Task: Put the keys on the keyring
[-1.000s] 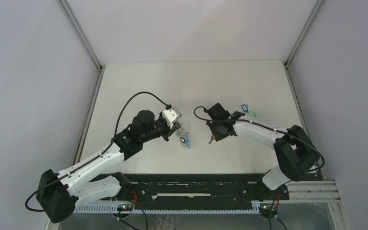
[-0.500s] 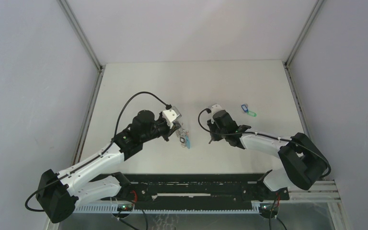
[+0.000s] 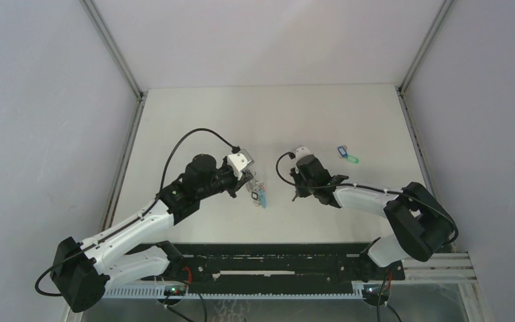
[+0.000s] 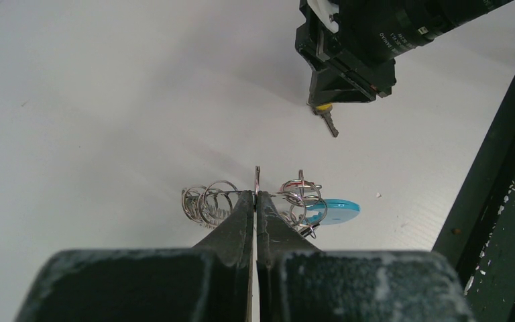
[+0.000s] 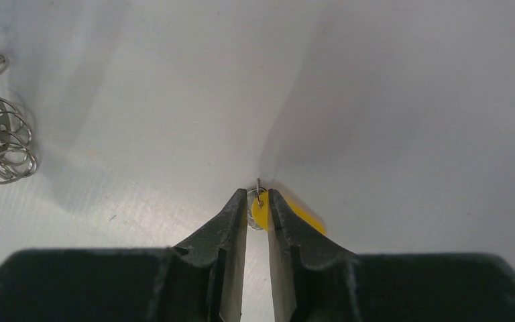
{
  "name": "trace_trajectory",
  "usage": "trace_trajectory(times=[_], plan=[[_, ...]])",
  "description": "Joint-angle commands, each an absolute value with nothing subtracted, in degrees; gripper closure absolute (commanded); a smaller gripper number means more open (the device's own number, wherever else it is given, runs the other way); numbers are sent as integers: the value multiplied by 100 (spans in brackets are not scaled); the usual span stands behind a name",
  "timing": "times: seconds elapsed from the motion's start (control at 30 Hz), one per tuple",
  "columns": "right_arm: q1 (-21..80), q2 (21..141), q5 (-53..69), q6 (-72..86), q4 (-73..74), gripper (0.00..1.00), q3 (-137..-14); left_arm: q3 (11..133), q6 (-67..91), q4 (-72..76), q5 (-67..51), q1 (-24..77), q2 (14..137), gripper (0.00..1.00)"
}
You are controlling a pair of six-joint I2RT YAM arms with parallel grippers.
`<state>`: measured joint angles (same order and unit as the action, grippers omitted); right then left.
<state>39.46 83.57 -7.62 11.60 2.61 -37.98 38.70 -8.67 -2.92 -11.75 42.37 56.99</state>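
Top: keyring (image 3: pixel 259 194) sits mid-surface (image 3: pixel 194 121); blue and green keys (image 3: pixel 347 155) lie well apart to its right. Left wrist: left end effector (image 4: pixel 256 195) is clamped on the keyring's thin metal piece. Right wrist: right end effector (image 5: pixel 258 201) pinches the yellow key (image 5: pixel 306 219) by its small ring.

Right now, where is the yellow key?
The yellow key is pinched in the right claw, at the middle of the right wrist view. From above, it's right of the keyring in the left claw.
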Motion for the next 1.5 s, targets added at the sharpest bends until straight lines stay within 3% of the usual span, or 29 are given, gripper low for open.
trace_trajectory(times=[0.0, 0.17, 0.4, 0.6, 0.9, 1.27, 1.47], plan=[[3942, 8512, -770, 1274, 169, 83, -3904, 3992, -963, -29, -1238, 4265, 5656, 100], [3946, 8560, -784, 1283, 210, 86, -3901, 3996, -965, -27, -1232, 4262, 5658, 100], [3946, 8574, -799, 1225, 334, 100, -3982, 3991, -965, -35, -1228, 4263, 5635, 100], [3946, 8420, -725, 1135, 1357, 100, -4557, 3990, -968, -49, -1213, 4263, 5623, 100], [3795, 9514, -327, 883, 5000, 100, -6616, 3995, -975, -70, -1200, 4263, 5610, 100], [3768, 9973, -318, 540, 6023, 100, -7331, 3999, -976, -79, -1197, 4263, 5593, 100], [3779, 10781, -241, 223, 6318, 100, -7903, 3999, -980, -79, -1204, 4265, 5622, 100]])
